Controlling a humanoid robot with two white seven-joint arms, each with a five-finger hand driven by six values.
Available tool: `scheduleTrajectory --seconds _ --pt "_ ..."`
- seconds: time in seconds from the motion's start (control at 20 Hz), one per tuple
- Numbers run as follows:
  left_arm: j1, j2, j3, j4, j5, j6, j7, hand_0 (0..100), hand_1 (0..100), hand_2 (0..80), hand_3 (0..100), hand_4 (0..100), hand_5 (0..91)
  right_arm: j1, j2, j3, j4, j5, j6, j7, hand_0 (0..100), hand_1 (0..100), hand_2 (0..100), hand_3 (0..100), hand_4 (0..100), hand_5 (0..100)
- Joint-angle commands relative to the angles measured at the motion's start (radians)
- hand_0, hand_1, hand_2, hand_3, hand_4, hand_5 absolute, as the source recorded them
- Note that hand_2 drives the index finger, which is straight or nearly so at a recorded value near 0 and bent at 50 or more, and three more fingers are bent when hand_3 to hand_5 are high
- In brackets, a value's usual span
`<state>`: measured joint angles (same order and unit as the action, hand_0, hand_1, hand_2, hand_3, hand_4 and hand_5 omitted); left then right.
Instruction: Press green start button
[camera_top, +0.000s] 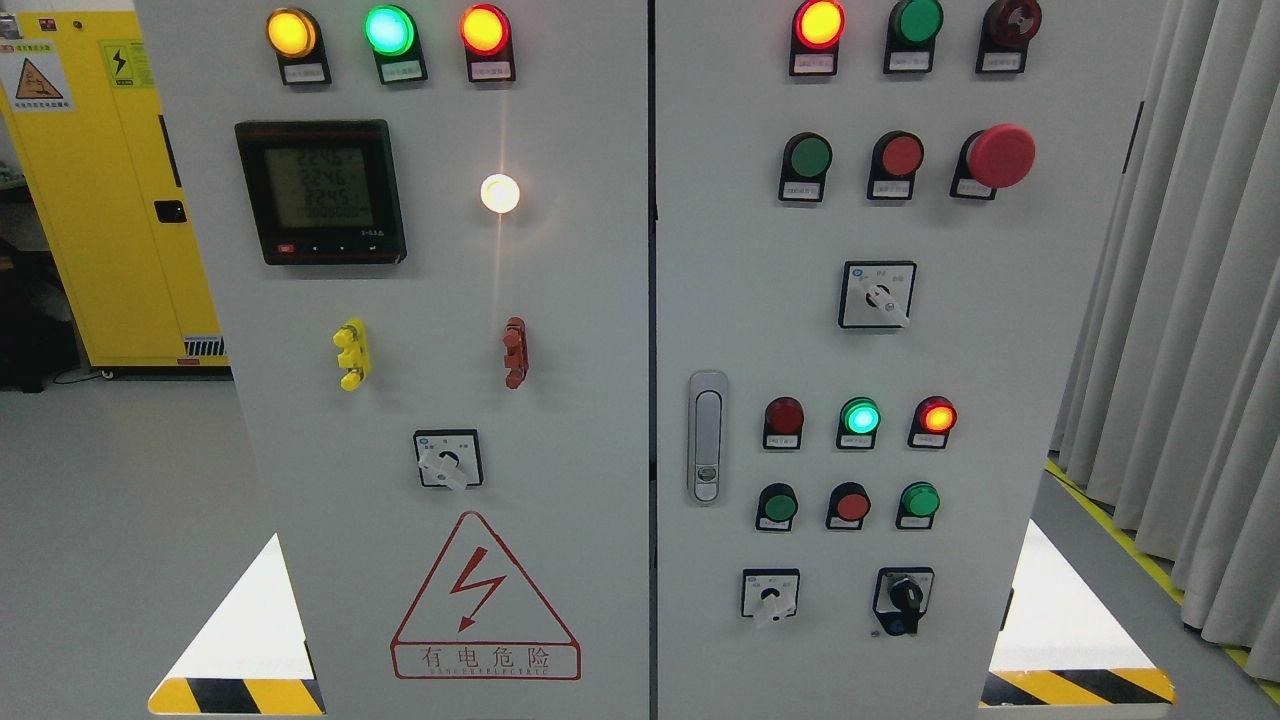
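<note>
Neither robot hand is showing in the frame, so their fingers cannot be judged. Round green push buttons are sitting on the grey cabinet's right door (740, 300): one upper right (810, 157), two lower right (778, 507) (919, 500); which one starts, possibly the upper, is unclear.

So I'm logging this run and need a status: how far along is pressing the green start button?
Nothing looks done yet. No robot hand or arm shows in the head view, so nothing is in hand. The grey cabinet carries several green buttons, such as one on the right door's upper row and two lower down; their labels are too small to read, so I cannot tell which is start. Reaching and pressing are both left.
</note>
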<state>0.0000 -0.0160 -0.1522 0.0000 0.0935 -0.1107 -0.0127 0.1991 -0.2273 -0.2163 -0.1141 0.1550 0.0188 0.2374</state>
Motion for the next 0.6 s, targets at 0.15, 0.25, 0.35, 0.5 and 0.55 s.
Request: scheduleTrajectory --seconds 0.15,0.25,0.35,0.5,0.55 --pt "-0.023 -0.010 0.000 -0.025 0.000 -0.003 -0.001 12 56 0.0 0 0 0.0 -0.007 -0.001 -0.003 0.004 0.000 0.001 0.002 26 43 0 0 0 0" --pt "-0.023 -0.010 0.000 -0.025 0.000 -0.004 -0.001 12 56 0.0 0 0 0.0 -0.007 -0.001 -0.005 0.004 0.000 0.000 0.002 26 43 0 0 0 0" --pt "-0.023 -0.010 0.000 -0.025 0.000 -0.003 -0.001 12 56 0.0 0 0 0.0 -0.009 -0.001 -0.005 0.002 0.000 -0.006 0.003 26 43 0 0 0 0" --pt "-0.023 -0.012 0.000 -0.025 0.000 -0.003 -0.001 12 56 0.0 0 0 0.0 -0.018 0.002 0.003 -0.004 0.001 -0.123 0.002 26 43 0 0 0 0" --pt "-0.023 -0.015 0.000 -0.025 0.000 -0.003 -0.001 12 56 0.0 0 0 0.0 -0.027 0.005 0.011 -0.022 0.002 -0.150 -0.003 26 43 0 0 0 0"
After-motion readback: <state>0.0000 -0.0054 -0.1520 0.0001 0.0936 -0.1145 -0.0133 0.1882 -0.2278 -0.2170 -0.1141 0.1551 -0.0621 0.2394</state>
